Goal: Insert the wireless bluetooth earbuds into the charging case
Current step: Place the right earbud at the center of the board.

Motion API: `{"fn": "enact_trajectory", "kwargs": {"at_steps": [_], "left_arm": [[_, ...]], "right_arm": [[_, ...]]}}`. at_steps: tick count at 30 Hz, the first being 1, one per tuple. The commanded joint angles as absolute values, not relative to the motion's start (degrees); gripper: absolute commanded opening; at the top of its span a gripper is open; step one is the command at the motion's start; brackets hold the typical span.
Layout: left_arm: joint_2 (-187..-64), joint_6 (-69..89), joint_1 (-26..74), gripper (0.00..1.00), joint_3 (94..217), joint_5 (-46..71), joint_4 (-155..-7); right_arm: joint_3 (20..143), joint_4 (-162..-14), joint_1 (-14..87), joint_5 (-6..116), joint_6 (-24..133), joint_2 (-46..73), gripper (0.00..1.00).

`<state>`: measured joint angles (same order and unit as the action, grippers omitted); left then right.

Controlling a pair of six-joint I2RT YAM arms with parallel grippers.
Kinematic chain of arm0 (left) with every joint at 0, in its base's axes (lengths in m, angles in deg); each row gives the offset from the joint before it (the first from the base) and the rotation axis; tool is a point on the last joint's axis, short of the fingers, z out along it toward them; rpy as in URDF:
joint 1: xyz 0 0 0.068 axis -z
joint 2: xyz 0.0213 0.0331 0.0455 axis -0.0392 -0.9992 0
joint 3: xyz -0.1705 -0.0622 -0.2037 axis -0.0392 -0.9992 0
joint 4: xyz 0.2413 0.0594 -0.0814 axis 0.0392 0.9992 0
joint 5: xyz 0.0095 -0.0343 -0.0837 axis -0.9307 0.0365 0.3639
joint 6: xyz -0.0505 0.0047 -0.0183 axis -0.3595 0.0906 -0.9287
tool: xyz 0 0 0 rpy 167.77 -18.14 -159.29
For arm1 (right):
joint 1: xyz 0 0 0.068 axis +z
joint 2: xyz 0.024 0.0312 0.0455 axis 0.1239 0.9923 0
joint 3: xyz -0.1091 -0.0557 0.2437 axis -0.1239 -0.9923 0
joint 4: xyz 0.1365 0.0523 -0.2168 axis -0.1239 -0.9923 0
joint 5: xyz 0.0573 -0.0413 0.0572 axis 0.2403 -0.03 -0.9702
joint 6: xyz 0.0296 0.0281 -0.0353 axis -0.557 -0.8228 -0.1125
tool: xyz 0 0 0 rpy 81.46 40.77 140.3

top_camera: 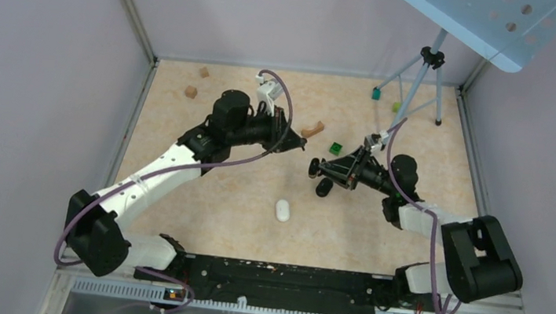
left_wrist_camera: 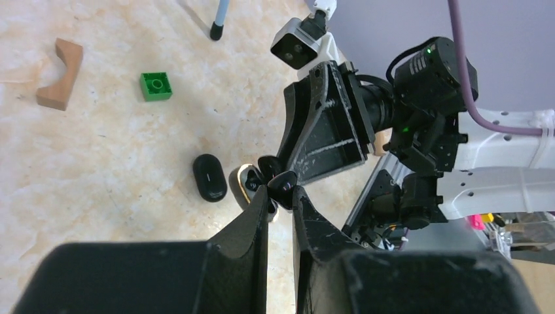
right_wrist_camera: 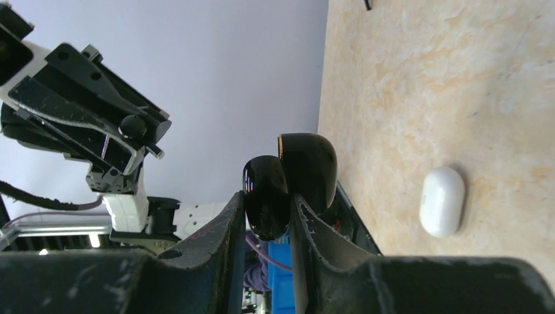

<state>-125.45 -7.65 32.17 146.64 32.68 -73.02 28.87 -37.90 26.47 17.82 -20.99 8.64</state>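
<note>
Glossy black earbud [left_wrist_camera: 283, 185], matt block [left_wrist_camera: 60, 73], probably wood

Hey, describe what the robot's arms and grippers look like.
The left arm and right arm have white links and bulky black joints, each trailed by a purple cable. The left gripper and right gripper are black, with wedge-shaped, scuffed fingers. A white camera tops each wrist.

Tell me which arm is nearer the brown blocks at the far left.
Left. The left arm bends just right of the brown blocks; the right arm is well off to their right.
</note>
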Motion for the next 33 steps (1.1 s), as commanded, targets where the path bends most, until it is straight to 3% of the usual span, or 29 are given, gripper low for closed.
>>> {"fn": "enact_trajectory", "kwargs": {"at_steps": [1,10,18,22,25,27,30,33], "left_arm": [[-121.99,-2.35,31.78,0.00,143.67,27.97,-76.56],[-121.82,5.71,30.74,0.00,136.60,-3.41,-64.72],[-129.43,-2.95,25.27,0.00,133.43,-10.66,-56.57],[-134.52,-3.17,24.91,0.16,135.53,-11.27,-53.60],[-136.42,-2.44,24.66,0.50,136.88,-10.81,-52.50],[-136.07,-2.39,24.55,0.61,138.34,-11.62,-51.45],[-133.86,-2.22,24.42,0.93,140.89,-12.58,-50.21],[-129.82,2.17,24.43,0.99,142.85,-4.31,-53.26]], "right_arm": [[31.21,-29.30,22.85,7.79,-16.68,13.90,0.00],[33.41,-33.48,22.80,3.04,-10.02,18.33,0.00],[35.06,-50.08,22.84,5.10,0.23,15.25,0.00],[35.16,-54.07,22.83,5.62,2.72,13.84,0.00],[35.05,-54.71,22.82,5.70,2.85,13.17,0.00],[34.94,-54.80,22.89,5.79,2.72,12.60,0.00],[35.23,-54.85,22.90,5.59,2.10,12.10,0.00],[35.72,-53.64,22.93,4.98,0.08,11.31,0.00]]}}
